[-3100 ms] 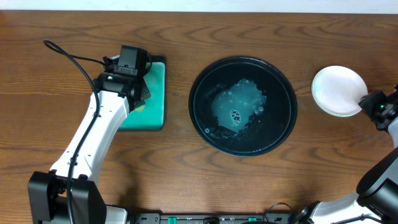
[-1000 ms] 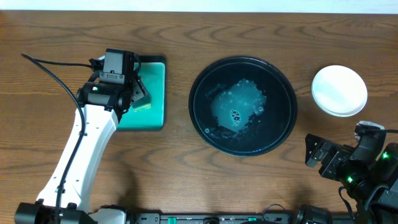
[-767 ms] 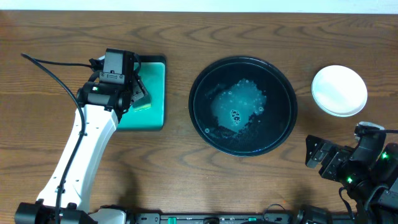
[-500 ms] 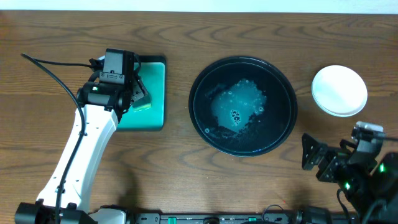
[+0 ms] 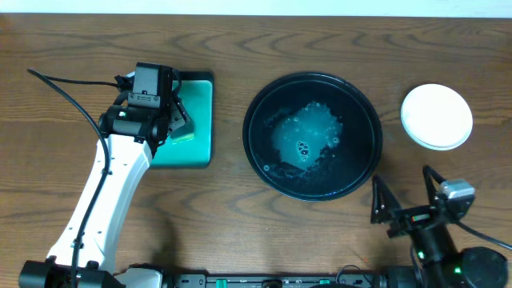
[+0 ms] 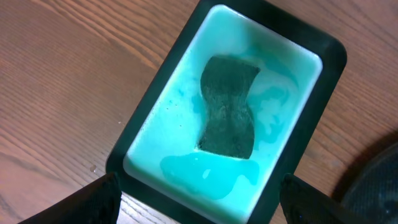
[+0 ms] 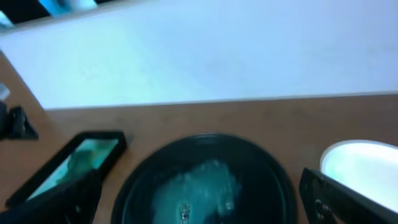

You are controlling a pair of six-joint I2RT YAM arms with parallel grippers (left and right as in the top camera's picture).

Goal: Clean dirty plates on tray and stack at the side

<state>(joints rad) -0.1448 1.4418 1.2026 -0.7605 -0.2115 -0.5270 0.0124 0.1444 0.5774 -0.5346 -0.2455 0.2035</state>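
A stack of small white plates [image 5: 436, 116] rests on the wood at the far right, also visible at the right edge of the right wrist view [image 7: 357, 163]. The tray [image 5: 250, 120], a big glossy black dish, sits mid-table with foamy teal water in it [image 7: 267, 180]. My right gripper [image 5: 402, 196] is open and empty at the front right, tilted up and facing across the tray [image 7: 202, 200]. My left gripper [image 5: 178, 122] hangs open over a dark green sponge [image 6: 229, 109], with nothing between its fingers [image 6: 93, 199].
The sponge lies in a teal rectangular tray with a dark rim [image 5: 200, 100], wet inside [image 6: 180, 112], at the left of the table [image 7: 74, 158]. A black cable [image 5: 64, 80] loops over the left arm. A white wall runs along the table's far edge.
The right arm has pulled back from beside the white plates to the front right edge, and its gripper has tipped up. The left arm shifted slightly left earlier and has since stayed still.
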